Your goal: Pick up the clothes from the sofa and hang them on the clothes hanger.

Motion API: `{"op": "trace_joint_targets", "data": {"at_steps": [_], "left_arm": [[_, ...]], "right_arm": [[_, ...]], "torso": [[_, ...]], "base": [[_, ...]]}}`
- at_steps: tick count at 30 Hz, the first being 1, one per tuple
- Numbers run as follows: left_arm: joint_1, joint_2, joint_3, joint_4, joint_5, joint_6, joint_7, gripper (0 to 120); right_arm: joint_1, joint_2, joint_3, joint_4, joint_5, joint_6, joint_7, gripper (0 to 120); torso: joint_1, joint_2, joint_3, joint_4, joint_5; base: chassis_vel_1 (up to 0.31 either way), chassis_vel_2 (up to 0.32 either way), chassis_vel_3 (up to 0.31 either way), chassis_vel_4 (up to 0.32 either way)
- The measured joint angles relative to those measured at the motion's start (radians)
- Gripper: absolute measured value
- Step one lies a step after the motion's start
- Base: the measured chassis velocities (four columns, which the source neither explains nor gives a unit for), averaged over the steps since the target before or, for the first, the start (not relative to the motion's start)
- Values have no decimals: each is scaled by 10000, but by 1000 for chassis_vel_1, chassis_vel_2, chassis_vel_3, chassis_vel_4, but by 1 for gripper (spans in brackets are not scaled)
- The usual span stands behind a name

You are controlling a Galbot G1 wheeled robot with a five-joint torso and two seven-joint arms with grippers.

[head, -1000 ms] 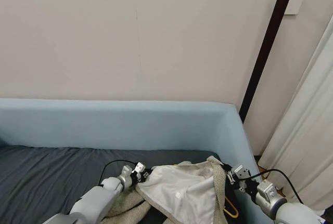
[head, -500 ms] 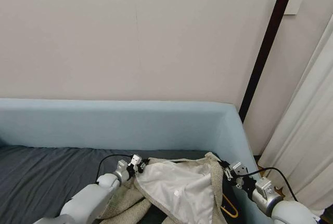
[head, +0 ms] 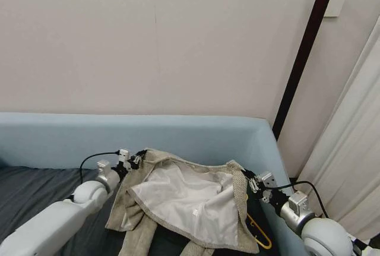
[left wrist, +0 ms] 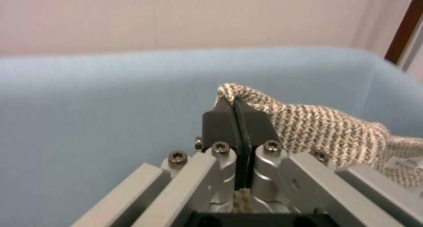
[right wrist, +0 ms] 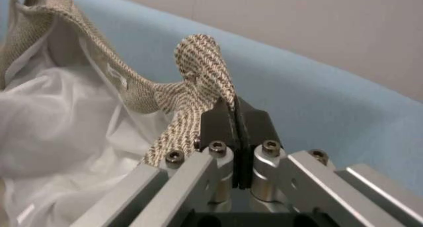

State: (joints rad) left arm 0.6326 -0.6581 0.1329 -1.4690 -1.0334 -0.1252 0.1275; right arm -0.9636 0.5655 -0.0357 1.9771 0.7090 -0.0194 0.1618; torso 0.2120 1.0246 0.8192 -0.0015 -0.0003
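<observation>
In the last sec both arms rose & spread apart, so the jacket (head: 184, 199) went from a bunched heap to hanging open, lining up, w/ its lower part still draped on the sofa (head: 196, 137) seat. Pickup looked mostly done. The rack pole (head: 303, 60) stood off to the right, not yet reached. The left gripper (head: 132, 160) had its jaws pinched tight on one woven edge. The right gripper (head: 249, 182) was clamped likewise on the opposite edge, cloth folding over its tips.
</observation>
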Motion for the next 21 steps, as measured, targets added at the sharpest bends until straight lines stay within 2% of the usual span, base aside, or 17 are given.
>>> {"op": "trace_joint_targets", "data": {"at_steps": [3, 7, 8, 9, 10, 11, 14, 15, 17, 20, 21], "left_arm": [[673, 541, -806, -893, -281, 129, -188, 0], [1204, 960, -1398, -1521, -553, 182, -358, 0], [1535, 1235, -1791, -1927, -746, 210, -496, 0], [1535, 1235, -1791, -1927, -746, 210, -496, 0], [1731, 1423, -2035, -2240, -881, 225, -582, 0], [1837, 1796, -2305, -2785, -1211, 242, -741, 0], [1383, 2320, -2490, -3639, -2096, 348, -1296, 0], [1383, 2320, -2490, -3639, -2096, 348, -1296, 0], [1120, 2698, -2628, -4232, -2651, 420, -1681, 0], [1584, 3226, -3433, -4980, -3036, 470, -1986, 0], [1584, 3226, -3433, -4980, -3036, 470, -1986, 0]], "right_arm": [[386, 84, -166, 73, 306, 42, -76, 0], [776, 149, -325, 111, 525, 101, -92, 0], [1103, 197, -448, 139, 700, 162, -92, 0], [1103, 197, -448, 139, 700, 162, -92, 0], [1305, 212, -498, 168, 833, 197, -93, 0], [1491, 152, -366, 340, 1144, 222, -53, 0], [1761, -326, 206, 782, 1888, 141, 176, 0], [1761, -326, 206, 782, 1888, 141, 176, 0], [2111, -742, 302, 1040, 2357, 96, 292, 0], [2316, -1024, 370, 1389, 2789, 27, 398, 0], [2316, -1024, 370, 1389, 2789, 27, 398, 0]], "torso": [[0, -1, 0, 0, 0], [0, 0, 0, -1, -4], [0, 0, 0, 2, 0], [0, 0, 0, 2, 0], [-1, -1, 0, 13, 5], [0, -1, 0, 16, 2], [0, 0, 0, -8, 2], [0, 0, 0, -8, 2], [0, 0, 0, -8, 2], [0, -1, 0, 2, 7], [0, -1, 0, 2, 7]], "base": [[0, 0, 0, 0], [0, 0, 0, 0], [0, 0, 0, 0], [0, 0, 0, 0], [0, 0, 0, 0], [0, 0, 0, 0], [0, 0, 0, 0], [0, 0, 0, 0], [0, 0, 0, 0], [0, 0, 0, 0], [0, 0, 0, 0]]}}
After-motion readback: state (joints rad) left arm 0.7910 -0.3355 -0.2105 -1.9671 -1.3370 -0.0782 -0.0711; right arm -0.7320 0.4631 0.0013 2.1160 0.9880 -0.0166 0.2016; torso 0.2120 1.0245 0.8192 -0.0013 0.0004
